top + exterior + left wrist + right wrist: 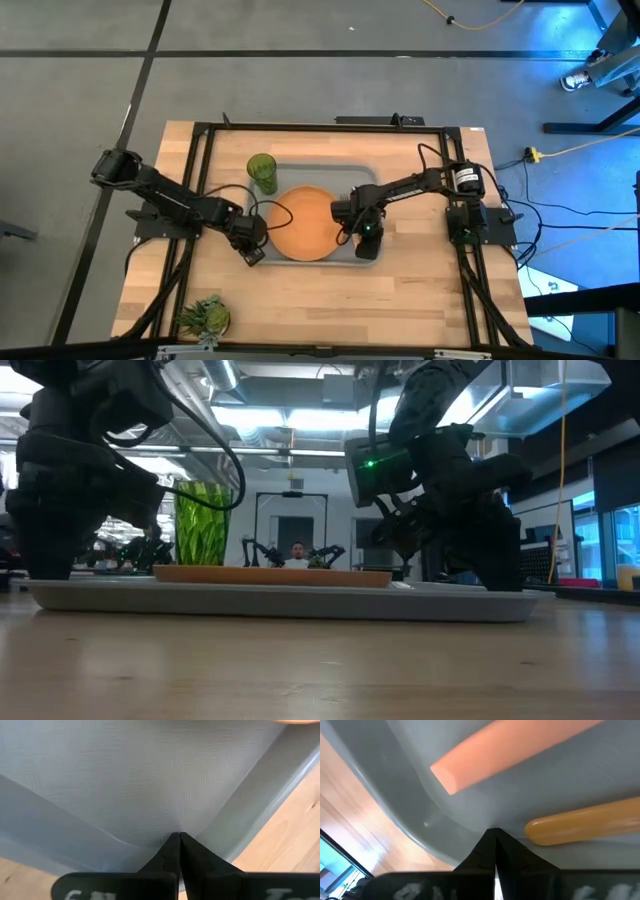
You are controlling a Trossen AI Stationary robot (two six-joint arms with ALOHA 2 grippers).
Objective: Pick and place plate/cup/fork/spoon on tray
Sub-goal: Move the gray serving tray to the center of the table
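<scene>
One tray, one plate, one cup, two handles, two grippers.

Frame centre, high view: grey tray [300, 172] carrying the orange plate [305, 224]; green cup [262, 171] on its upper-left part. Left gripper [178, 838], fingers pressed together, low over the tray's lower-left corner. Right gripper [494, 834], fingers together, at the tray's lower-right corner beside a tan-orange handle [585, 824] and a salmon-coloured handle [510, 751]. Partial white writing on left gripper, unreadable.

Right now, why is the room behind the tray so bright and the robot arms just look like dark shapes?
In the low view, ceiling lights shine toward the camera, so both arms show as dark shapes over the tray, while the cup glows green with light passing through it. The near tabletop is blurred there. In the high view, the light is even, with a blue cast at the far right corner.
</scene>
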